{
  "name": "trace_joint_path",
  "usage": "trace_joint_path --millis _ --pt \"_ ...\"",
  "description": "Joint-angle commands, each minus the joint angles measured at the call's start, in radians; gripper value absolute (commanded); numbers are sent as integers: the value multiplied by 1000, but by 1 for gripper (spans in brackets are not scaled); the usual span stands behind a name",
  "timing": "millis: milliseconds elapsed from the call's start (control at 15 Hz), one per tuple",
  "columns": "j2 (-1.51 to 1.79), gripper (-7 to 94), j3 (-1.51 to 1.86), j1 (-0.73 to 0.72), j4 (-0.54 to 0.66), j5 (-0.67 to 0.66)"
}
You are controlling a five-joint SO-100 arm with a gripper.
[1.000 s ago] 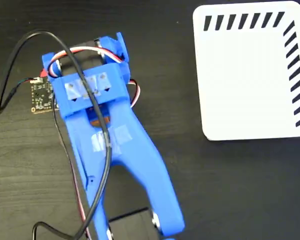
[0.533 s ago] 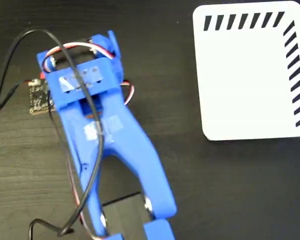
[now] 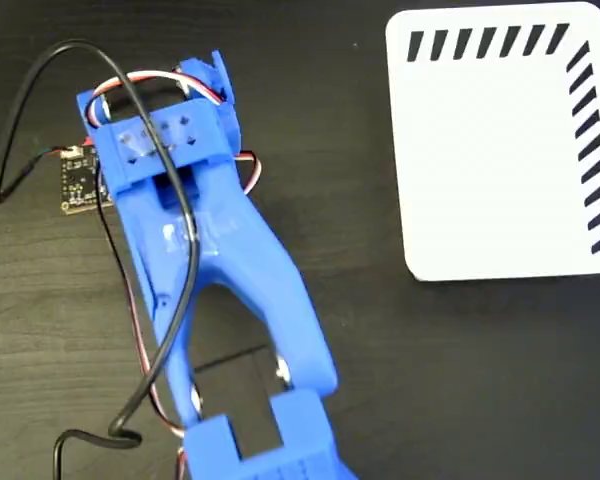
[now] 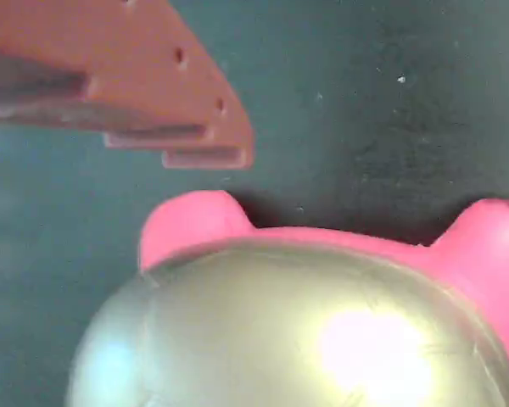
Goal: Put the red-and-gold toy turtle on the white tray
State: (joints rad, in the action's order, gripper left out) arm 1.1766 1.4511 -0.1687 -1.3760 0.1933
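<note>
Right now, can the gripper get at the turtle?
Probably yes. In the wrist view the turtle sits right below the camera with one finger just past it and nothing between. Whether the gripper is open wide enough is unclear.

A small circuit board [image 3: 78, 182] is mounted on the arm.

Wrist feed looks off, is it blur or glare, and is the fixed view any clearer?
Wrist view: the turtle fills the lower half of the frame, soft-focused, a bright glare spot on its gold shell; the tool finger is blurred. Fixed view: sharp and evenly lit, white tray clear, turtle hidden under the arm.
</note>
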Motion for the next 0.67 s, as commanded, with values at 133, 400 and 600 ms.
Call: trace_joint_path --millis 133,400,600 --pt "8 71 -52 -38 11 41" --pt "3 71 -48 -40 26 66" --pt "3 68 -48 -37 41 80"
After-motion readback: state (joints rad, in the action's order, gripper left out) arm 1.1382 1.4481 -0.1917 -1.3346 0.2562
